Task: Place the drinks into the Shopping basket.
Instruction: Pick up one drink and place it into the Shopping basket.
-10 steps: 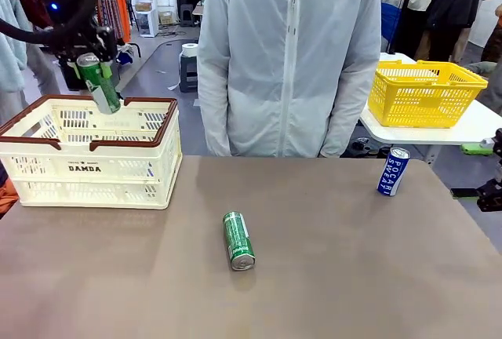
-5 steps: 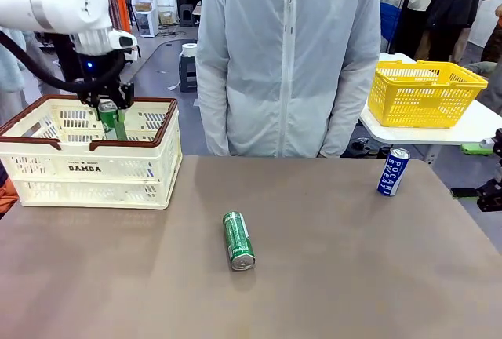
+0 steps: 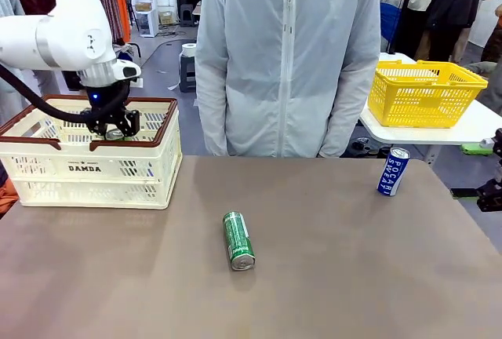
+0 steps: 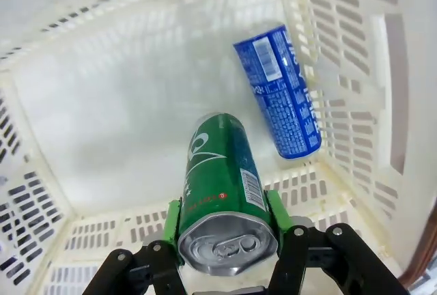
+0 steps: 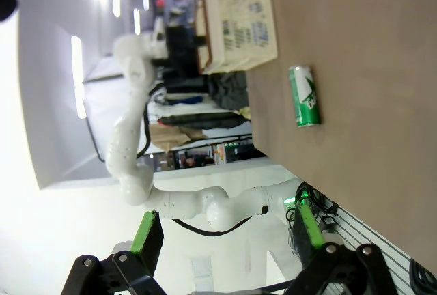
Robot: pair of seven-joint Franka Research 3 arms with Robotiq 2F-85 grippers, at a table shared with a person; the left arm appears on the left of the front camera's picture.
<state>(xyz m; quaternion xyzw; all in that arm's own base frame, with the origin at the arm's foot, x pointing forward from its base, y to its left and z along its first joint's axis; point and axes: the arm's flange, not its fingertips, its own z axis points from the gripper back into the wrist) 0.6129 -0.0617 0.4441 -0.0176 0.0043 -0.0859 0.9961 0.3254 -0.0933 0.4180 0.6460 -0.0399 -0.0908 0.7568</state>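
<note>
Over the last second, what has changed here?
The left gripper, still shut on its green can, has dropped from above the Shopping basket down inside it, near a blue can lying there; nothing was let go. Unchanged: the other green can lying on the table, the standing blue can, the open right gripper.

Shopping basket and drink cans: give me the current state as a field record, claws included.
basket: large cream-white slotted plastic crate with brown rim, on the left of the brown table
left claw: shut on a slim green metal can, inside the crate
in crate: one blue metal can, lying on the floor
on table: green can lying on its side; blue "POCARI SWEAT" can, standing
right claw: open, holding nothing
person: white jacket, at the far side
</note>
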